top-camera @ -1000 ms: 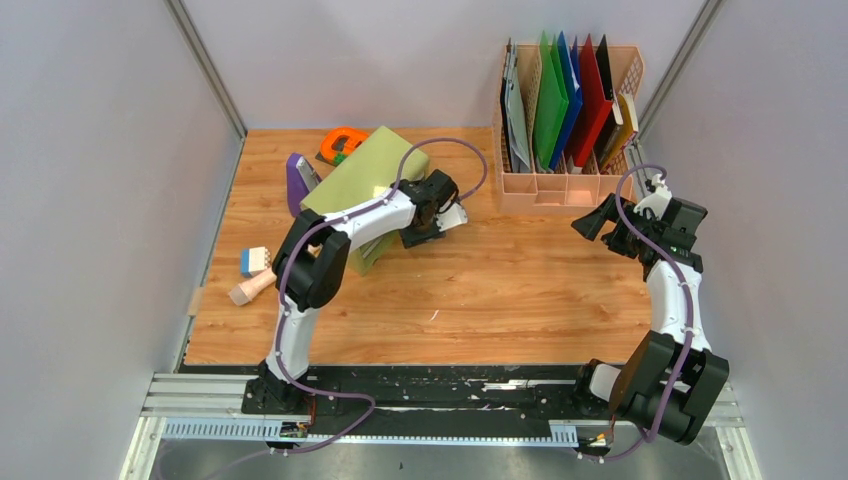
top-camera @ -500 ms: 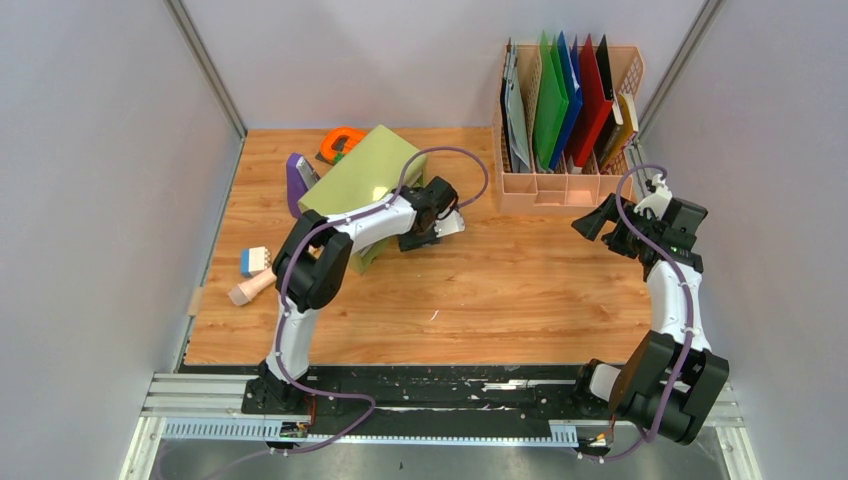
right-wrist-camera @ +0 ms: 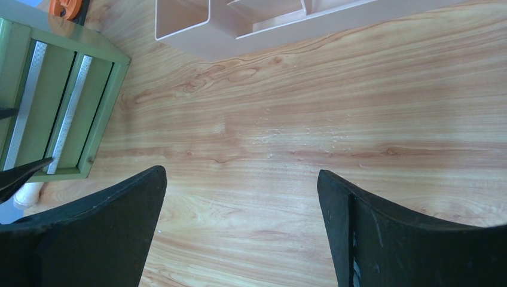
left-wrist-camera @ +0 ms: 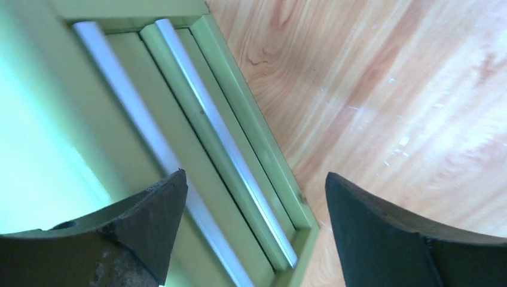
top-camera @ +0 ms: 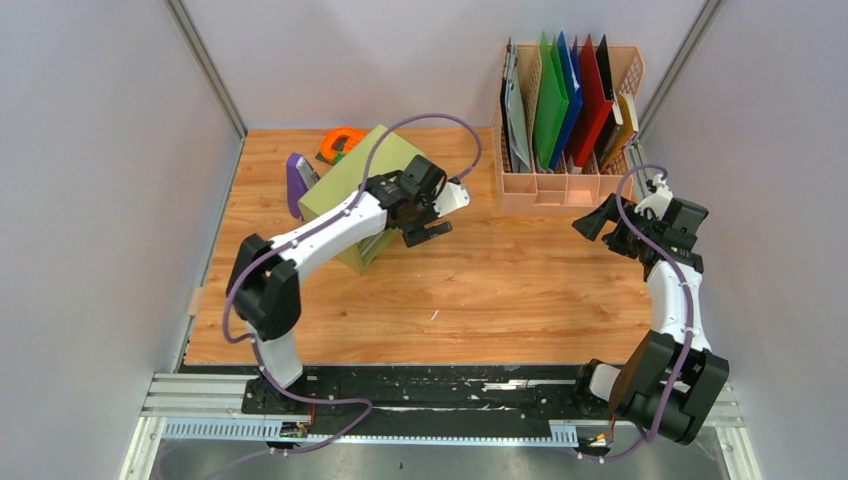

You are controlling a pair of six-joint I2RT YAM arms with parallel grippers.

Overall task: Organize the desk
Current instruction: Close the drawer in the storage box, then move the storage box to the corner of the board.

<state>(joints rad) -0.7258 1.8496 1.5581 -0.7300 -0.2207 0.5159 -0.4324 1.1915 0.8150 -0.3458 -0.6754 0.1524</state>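
Left claw: jaws apart, empty, over the front corner of the boxy olive-green drawer chest, left of centre.
Right claw: jaws apart, empty.
Bench: orange-brown wood-grain planks, mid-frame.
Risk: a finger clips the chest and skews it.

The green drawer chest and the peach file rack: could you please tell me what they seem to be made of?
Drawer chest: probably painted metal, possibly plastic; smooth olive sheen, silvery strips. File rack: likely moulded plastic; matte peach, perforated side walls.
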